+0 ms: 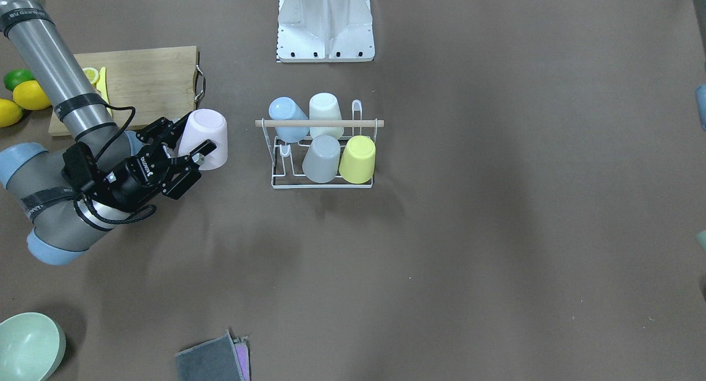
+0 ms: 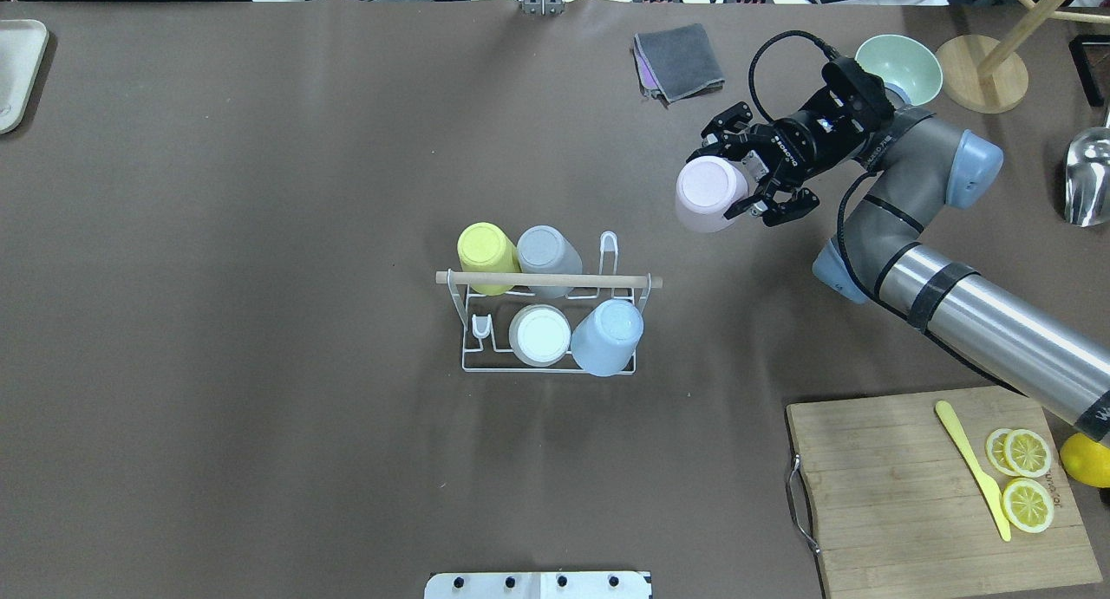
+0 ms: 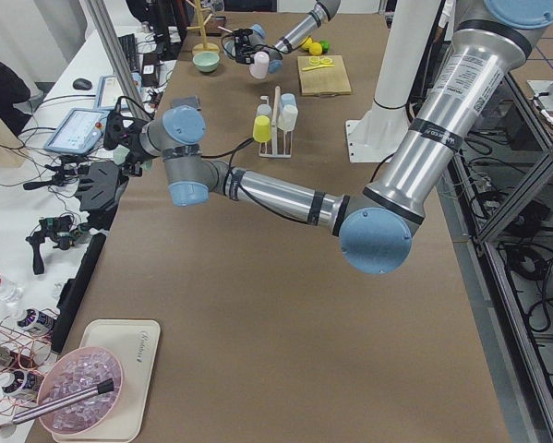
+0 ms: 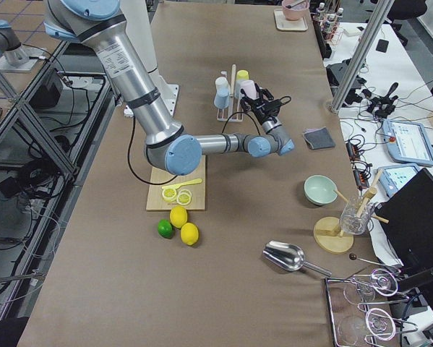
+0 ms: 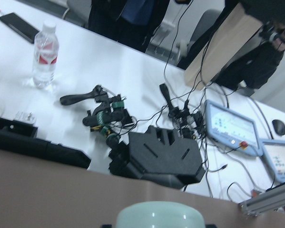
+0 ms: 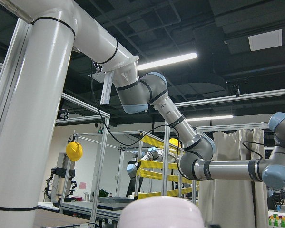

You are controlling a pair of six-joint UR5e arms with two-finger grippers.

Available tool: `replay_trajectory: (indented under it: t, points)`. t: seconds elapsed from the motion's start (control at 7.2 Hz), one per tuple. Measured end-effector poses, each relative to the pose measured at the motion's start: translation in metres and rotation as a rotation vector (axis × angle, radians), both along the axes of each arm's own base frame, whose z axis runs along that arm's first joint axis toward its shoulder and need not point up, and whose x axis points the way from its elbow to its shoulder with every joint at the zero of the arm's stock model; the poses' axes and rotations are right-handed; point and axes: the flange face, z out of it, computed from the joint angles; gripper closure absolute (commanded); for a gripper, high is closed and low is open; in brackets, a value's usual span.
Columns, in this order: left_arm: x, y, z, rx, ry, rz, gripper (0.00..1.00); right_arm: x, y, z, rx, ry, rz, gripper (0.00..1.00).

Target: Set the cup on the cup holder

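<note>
The cup holder [image 1: 320, 123] is a white wire rack with a wooden rod handle, at mid table; it also shows in the overhead view [image 2: 546, 279]. It carries a blue cup [image 1: 287, 115], a white cup [image 1: 325, 113], a grey cup [image 1: 321, 157] and a yellow cup [image 1: 358, 159], all upside down. Two prongs are bare [image 2: 609, 248]. My right gripper [image 2: 733, 181] is shut on a pink cup [image 2: 709, 193], held upside down above the table, off to the rack's side and apart from it. My left gripper [image 3: 121, 146] is at the table's far edge, shut on a mint-green cup [image 5: 159, 214].
A cutting board [image 2: 902, 486] holds lemon slices [image 2: 1028, 452] and a yellow knife [image 2: 971, 469]. Lemons and a lime [image 1: 25, 94] lie beside it. A mint bowl [image 2: 902, 66], a grey cloth [image 2: 681, 60] and a metal scoop [image 2: 1088, 179] are near the right arm. The robot base [image 1: 325, 22] is behind the rack.
</note>
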Motion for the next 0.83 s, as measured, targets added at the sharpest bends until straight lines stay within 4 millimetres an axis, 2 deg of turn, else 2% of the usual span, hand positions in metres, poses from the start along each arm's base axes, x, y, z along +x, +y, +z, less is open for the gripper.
replay_trajectory:
  t: [0.28, 0.42, 0.56, 0.83]
  points:
    - [0.036, 0.023, -0.008, 0.190, 0.065, -0.171, 1.00, -0.016, -0.002, -0.013, 0.011, -0.012, -0.007, 0.69]
    - [0.047, 0.034, -0.020, 0.257, 0.100, -0.210, 1.00, -0.023, -0.003, -0.019, 0.018, -0.022, 0.000, 0.69]
    - [0.065, 0.047, -0.036, 0.313, 0.113, -0.243, 1.00, -0.031, -0.003, -0.024, 0.022, -0.031, 0.002, 0.69]
    - [0.127, 0.085, -0.070, 0.412, 0.094, -0.315, 1.00, -0.047, -0.001, -0.034, 0.020, -0.033, -0.006, 0.67]
